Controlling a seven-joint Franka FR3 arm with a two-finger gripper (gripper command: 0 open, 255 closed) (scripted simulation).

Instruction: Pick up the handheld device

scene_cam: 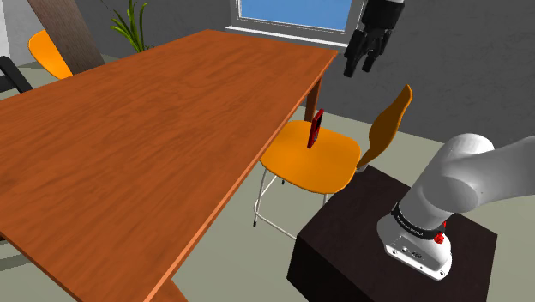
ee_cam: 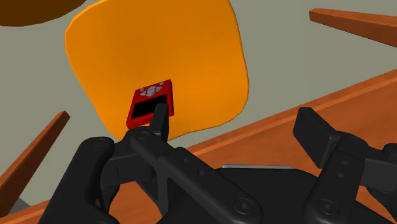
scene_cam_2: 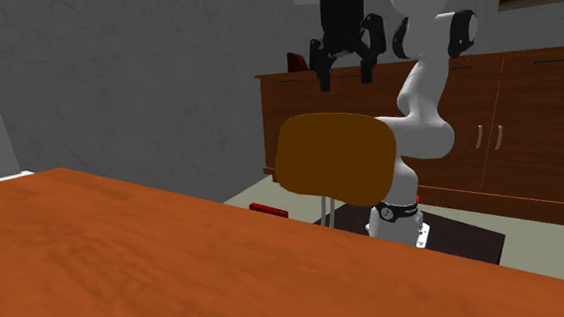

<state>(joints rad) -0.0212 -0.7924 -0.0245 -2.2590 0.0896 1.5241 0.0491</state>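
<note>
Down on the orange seat of the chair (scene_cam: 330, 163) is the red handheld device (ee_cam: 151, 104), a small slab with a dark screen and pale buttons. It sits on the side of the seat nearest the wooden table (scene_cam: 154, 129), close to the table's edge. It stands upright on the seat rather than lying flat.

The gripper (scene_cam: 360, 67) hangs in the air well above the chair and clear of the device, pointing down toward the seat. Its two black fingers (ee_cam: 159, 121) stand wide apart with nothing between them. Seen along the hand, the device shows just past the tip of one finger, off the middle of the gap rather than centred in it.

The chair's curved backrest (scene_cam_2: 335, 160) stands between the seat and the dark box stand (scene_cam: 343, 249), from which the white arm (scene_cam: 454, 184) rises. In the second exterior view the device is a thin red strip above the table's far edge, low beside the backrest, with the gripper high above. A brown sideboard (scene_cam_2: 527, 130) lines the wall behind the arm. Beyond the table's far end in the shoulder view are a window (scene_cam: 296, 10), a green plant (scene_cam: 133, 26) and a second orange chair (scene_cam: 47, 51).
</note>
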